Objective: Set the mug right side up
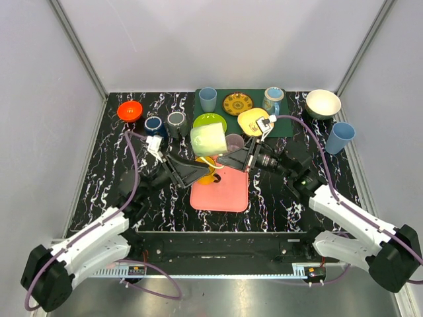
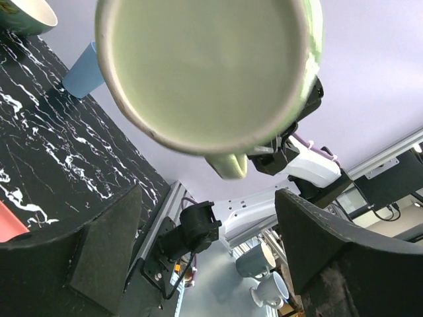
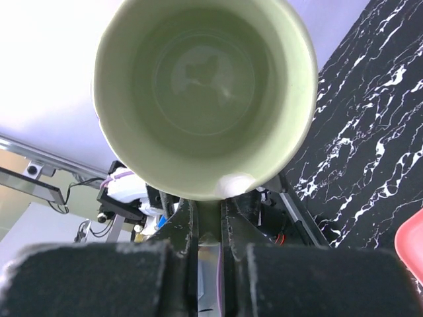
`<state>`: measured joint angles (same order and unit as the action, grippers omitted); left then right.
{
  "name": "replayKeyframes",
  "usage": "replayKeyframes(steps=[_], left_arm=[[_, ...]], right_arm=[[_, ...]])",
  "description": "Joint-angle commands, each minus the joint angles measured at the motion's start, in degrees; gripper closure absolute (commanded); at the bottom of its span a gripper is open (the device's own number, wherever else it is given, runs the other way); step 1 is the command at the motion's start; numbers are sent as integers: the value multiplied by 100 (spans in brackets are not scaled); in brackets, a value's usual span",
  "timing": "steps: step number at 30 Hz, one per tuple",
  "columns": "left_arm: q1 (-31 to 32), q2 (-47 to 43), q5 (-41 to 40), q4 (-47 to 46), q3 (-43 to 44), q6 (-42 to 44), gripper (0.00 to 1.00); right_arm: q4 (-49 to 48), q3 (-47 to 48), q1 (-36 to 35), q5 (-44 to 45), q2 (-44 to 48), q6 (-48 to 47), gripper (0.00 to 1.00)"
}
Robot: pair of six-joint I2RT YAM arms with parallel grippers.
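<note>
The pale green mug (image 1: 210,139) hangs in the air over the middle of the table, tipped on its side. My right gripper (image 1: 232,159) is shut on its handle. In the right wrist view the mug's open mouth (image 3: 205,92) faces the camera, and the handle sits pinched between the fingers of the right gripper (image 3: 211,221). My left gripper (image 1: 198,170) is wide open and empty, just below and left of the mug. In the left wrist view the mug's flat base (image 2: 205,66) fills the top, above and beyond the open left gripper (image 2: 208,221).
A pink tray (image 1: 221,190) lies under the grippers. Behind stand a green mat (image 1: 285,127) with plates and cups, a lime plate (image 1: 210,121), a grey mug (image 1: 176,119), a dark blue cup (image 1: 153,124) and an orange bowl (image 1: 129,110). A white bowl (image 1: 323,103) and a blue cup (image 1: 340,137) stand at the right.
</note>
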<state>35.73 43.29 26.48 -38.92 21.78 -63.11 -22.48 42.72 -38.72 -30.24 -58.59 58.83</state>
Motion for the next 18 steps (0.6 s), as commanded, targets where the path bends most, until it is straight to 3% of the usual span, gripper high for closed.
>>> replayKeyframes(steps=[1,14,18], left_arm=[[48,513,182,-1082,449,-149,19],[136,1841,6,-2541,1100,-808,47],[189,1964,41,-2761,1180,-861,73]], right_arm=[[-986,175,31,-324,14,76,100],[-591,17,22,-588,93,-302,100],[-608,-62,31,-650,146,-302,100]])
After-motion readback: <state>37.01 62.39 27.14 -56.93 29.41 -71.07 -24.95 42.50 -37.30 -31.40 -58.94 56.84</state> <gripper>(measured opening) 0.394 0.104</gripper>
